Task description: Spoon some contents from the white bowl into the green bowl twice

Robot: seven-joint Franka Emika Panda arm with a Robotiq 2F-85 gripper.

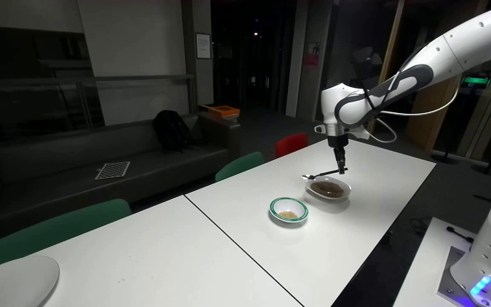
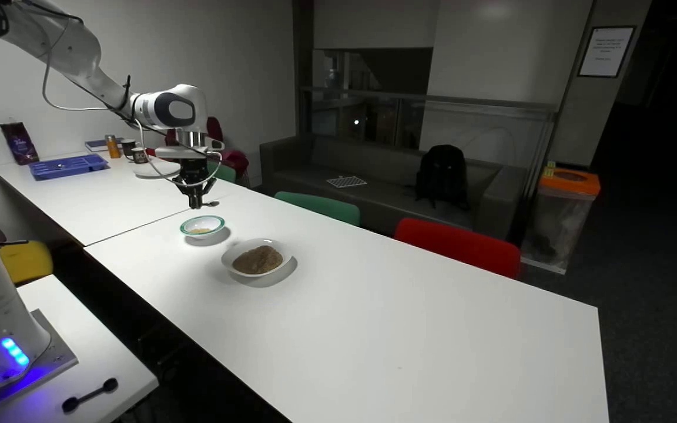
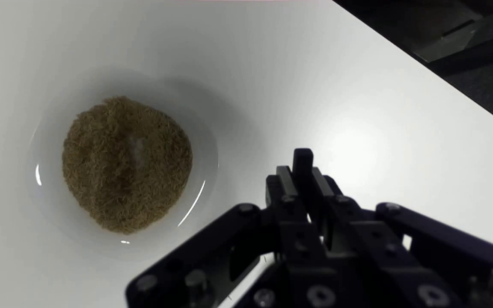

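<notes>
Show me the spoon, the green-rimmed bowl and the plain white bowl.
Spoon (image 1: 327,173): in an exterior view, on its dark handle.
Green-rimmed bowl (image 1: 288,206): in an exterior view, on its bare inner wall.
Plain white bowl (image 3: 46,158): in the wrist view, on its bare inner wall.

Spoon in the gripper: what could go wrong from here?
The gripper holds the spoon near the end opposite the spoon head, so it may twist under load.
The brown contents are heaped in the shallow white bowl, with nothing visible steadying it; scooping could spill some or slide the bowl.
The spoon head doesn't show in the wrist view, so depth could be misjudged there.
</notes>
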